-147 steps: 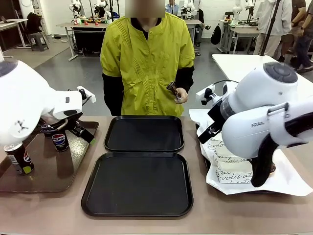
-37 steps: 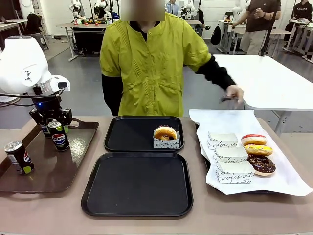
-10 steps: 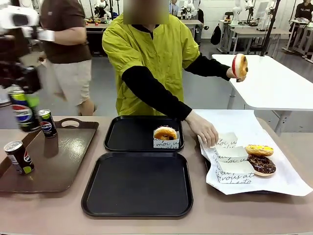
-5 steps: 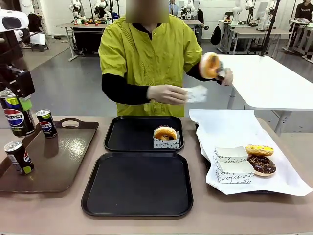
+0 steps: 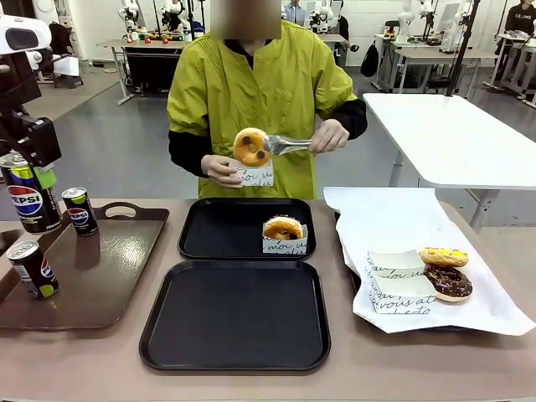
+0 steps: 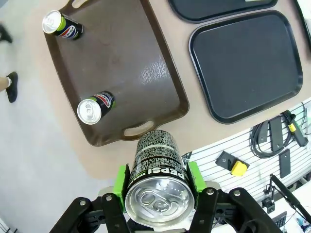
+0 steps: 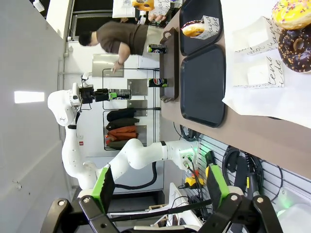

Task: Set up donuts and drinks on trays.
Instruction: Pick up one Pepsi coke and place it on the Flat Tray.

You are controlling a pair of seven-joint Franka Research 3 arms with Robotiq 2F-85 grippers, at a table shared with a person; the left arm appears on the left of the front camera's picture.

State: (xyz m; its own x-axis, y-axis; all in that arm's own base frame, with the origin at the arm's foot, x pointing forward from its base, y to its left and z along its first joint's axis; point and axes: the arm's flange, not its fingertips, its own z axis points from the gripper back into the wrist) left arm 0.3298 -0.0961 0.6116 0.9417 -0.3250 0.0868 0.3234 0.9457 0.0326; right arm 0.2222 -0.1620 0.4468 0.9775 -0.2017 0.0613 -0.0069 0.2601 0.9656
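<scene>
High at the table's left edge, my left gripper (image 5: pixel 30 180) is shut on a black Pepsi can (image 5: pixel 25 201). In the left wrist view the green pads (image 6: pixel 121 182) clamp that can (image 6: pixel 158 170), silver lid toward the camera. Two more cans (image 5: pixel 80 211) (image 5: pixel 32 270) stand on the brown tray (image 5: pixel 109 285). Two black trays lie in the middle: the near one (image 5: pixel 234 318) is bare, and the far one (image 5: pixel 209 234) holds a boxed donut (image 5: pixel 283 228). The person holds an orange donut (image 5: pixel 251 146) in tongs over a paper box. My right gripper (image 7: pixel 160 187) is open and holds nothing.
At the right, white paper (image 5: pixel 469 310) carries a yellow donut (image 5: pixel 443 256), a chocolate donut (image 5: pixel 448 280) and open paper boxes (image 5: pixel 398 280). The person stands at the far edge with both hands raised above the far tray. A white table (image 5: pixel 452 134) stands behind.
The person has swung the tonged donut from the right to chest height, over the paper box in the other hand. My left gripper and its can have moved up and sideways.
</scene>
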